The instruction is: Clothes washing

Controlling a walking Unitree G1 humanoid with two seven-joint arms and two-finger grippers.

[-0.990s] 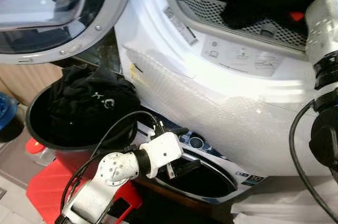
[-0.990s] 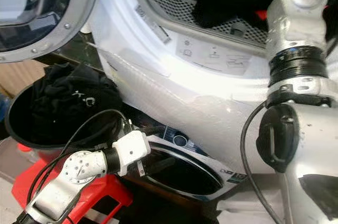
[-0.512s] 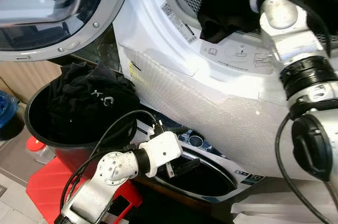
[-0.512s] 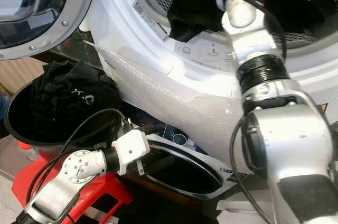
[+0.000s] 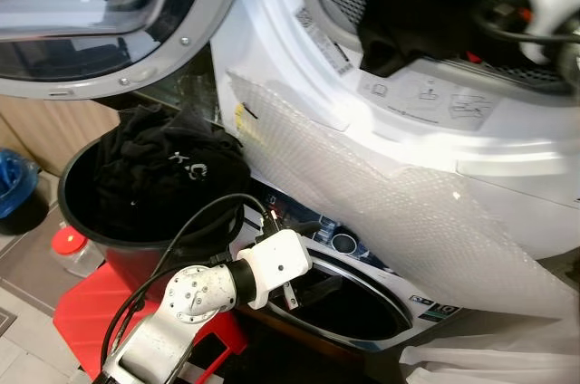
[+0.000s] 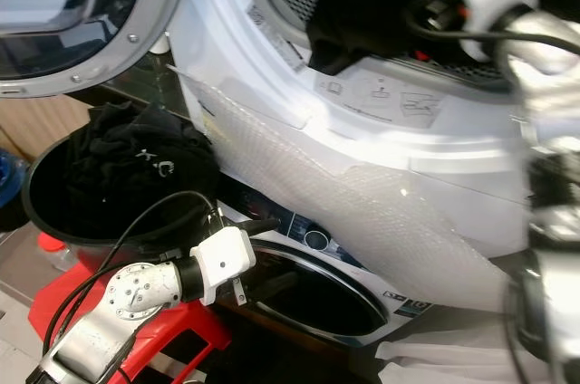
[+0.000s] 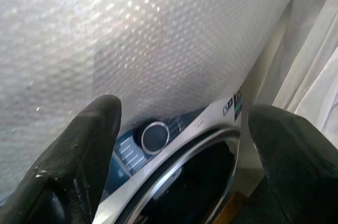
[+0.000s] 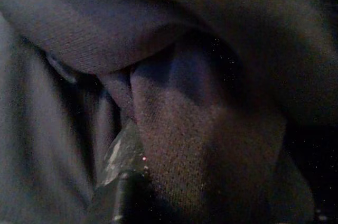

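Right arm has pushed deeper into the white front-loading washing machine (image 5: 381, 162) than half a second ago; its right gripper (image 8: 124, 182) is now buried in the dark knit garment (image 5: 426, 17) at the drum mouth, fabric pressed around one finger, so the grip cannot be told. The garment still hangs over the lip, so this load is not yet fully delivered. More black clothes (image 5: 159, 171) wait in the black round bucket (image 5: 77, 221). Left gripper (image 7: 179, 145) idles, fingers spread wide, beside the bubble-wrap sheet (image 5: 390, 207).

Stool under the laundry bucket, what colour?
Red stool, clearest in the left eye view.
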